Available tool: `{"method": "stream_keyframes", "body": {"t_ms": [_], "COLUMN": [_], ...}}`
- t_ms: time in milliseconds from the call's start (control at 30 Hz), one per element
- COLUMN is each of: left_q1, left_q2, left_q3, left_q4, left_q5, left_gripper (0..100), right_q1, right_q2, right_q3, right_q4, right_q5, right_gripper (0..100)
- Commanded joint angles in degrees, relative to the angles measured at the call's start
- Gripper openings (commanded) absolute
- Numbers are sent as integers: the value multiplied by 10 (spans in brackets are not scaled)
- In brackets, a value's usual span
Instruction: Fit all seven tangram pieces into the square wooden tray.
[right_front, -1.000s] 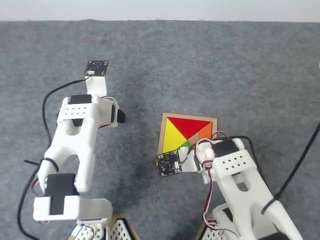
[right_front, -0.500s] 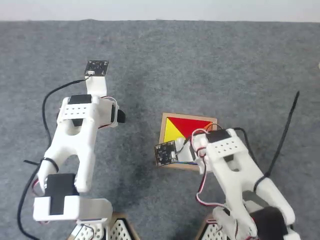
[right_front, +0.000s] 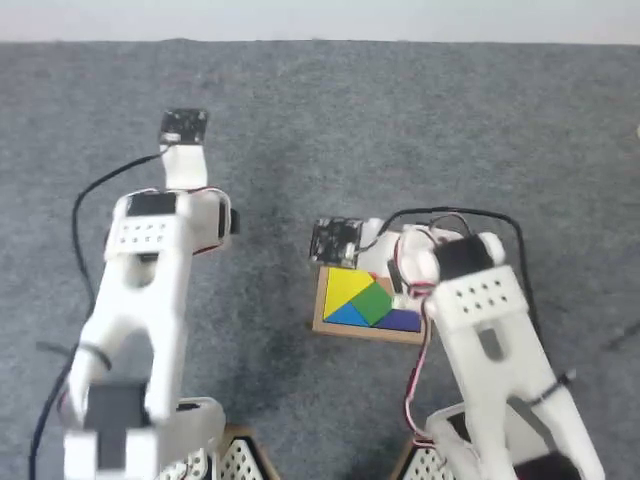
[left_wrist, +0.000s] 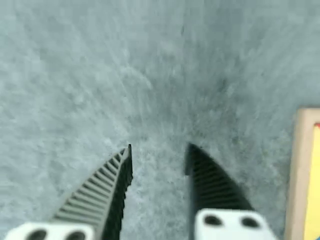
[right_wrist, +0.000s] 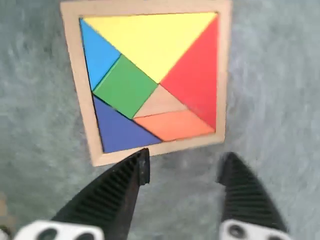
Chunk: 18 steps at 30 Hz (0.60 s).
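- Swinging across since a second ago, the right arm has gone from covering the near part of the square wooden tray to covering its far part and right side.
- That move has uncovered the near pieces, and the red and orange ones seen earlier from above now lie under the arm.
- Meanwhile the left arm has shifted slightly, staying well to the left of the tray.
- Inside the tray lie seven pieces, flat and edge to edge, filling the square.
- They are a large yellow triangle, a large red triangle, a light blue triangle and a green square.
- With them are a dark blue triangle, an orange parallelogram and what looks to be a small wood-coloured triangle.
- Green sits in the middle of the tray, touching yellow, both blues and the small pale triangle.
- Spread wide with nothing between its fingers, the right hand hangs over the grey tabletop.
- It is just off the tray edge that the dark blue and orange pieces lie along.
- Also parted and empty, the left hand is over bare tabletop, apart from the tray's rim, which shows off to one side of it.
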<state>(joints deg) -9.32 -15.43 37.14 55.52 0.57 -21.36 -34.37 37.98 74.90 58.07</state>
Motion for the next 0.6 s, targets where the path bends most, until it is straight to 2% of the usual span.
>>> {"method": "stream_keyframes", "body": {"t_ms": [0,100,233,400,567], "left_q1": [-5,-5,-4,-1,0], "left_q2": [-168,-264,-338,-382,-417], "left_q3": [99,169,232,327,436], "left_q4": [-69,-113,-139,-173,-275], "left_q5": [-17,-23,-23,-23,-22], "left_gripper": [75,71,71,72,72], "right_q1": [7,12,79,174,196], "right_q2": [-70,-123,-204,-311,-408], "right_q3": [-17,10,78,216,328], "right_q4": [28,31,10,-58,-65], "right_q5": [-103,-199,-298,-329,-330], "right_gripper": [35,9,8,9,9]}}
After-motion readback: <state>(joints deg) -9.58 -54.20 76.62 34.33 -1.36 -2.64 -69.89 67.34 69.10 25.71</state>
